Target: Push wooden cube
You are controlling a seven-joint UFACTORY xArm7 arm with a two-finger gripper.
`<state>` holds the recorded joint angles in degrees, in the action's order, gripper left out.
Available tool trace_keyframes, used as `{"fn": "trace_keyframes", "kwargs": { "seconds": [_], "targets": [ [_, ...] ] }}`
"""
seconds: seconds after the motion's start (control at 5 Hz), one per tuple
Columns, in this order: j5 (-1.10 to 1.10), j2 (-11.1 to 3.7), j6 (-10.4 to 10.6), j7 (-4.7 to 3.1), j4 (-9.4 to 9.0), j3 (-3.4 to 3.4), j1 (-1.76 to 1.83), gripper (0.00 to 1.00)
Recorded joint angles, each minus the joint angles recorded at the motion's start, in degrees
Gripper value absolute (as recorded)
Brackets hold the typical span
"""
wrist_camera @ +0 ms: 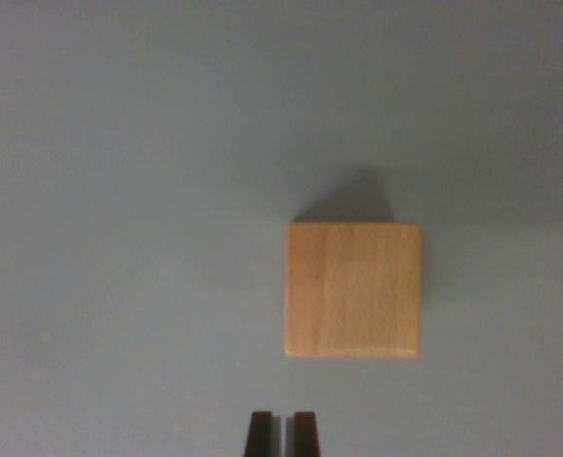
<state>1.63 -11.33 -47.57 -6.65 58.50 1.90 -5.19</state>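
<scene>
A light wooden cube rests on a plain grey surface, a little right of the wrist view's middle, its square top face toward the camera. It casts a dark shadow on its far side. My gripper shows only as two dark fingertips at the bottom edge, standing close together with a thin gap and nothing between them. The fingertips sit below the cube's near edge and slightly to the wrist view's left of the cube's centre, apart from it.
The grey surface fills the whole view around the cube, with no other objects or edges visible.
</scene>
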Motion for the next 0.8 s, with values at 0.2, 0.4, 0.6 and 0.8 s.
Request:
{"fn": "trace_keyframes", "kwargs": {
  "seconds": [0.2,0.4,0.6,0.8],
  "targets": [
    [0.03,-0.71,2.20,-0.46,-1.64,0.25,-0.25,0.00],
    [0.03,-0.71,2.20,-0.46,-1.64,0.25,-0.25,0.00],
    [0.07,-1.36,4.25,-0.89,-3.16,0.48,-0.49,0.00],
    [0.07,-1.36,4.25,-0.89,-3.16,0.48,-0.49,0.00]
  ]
}}
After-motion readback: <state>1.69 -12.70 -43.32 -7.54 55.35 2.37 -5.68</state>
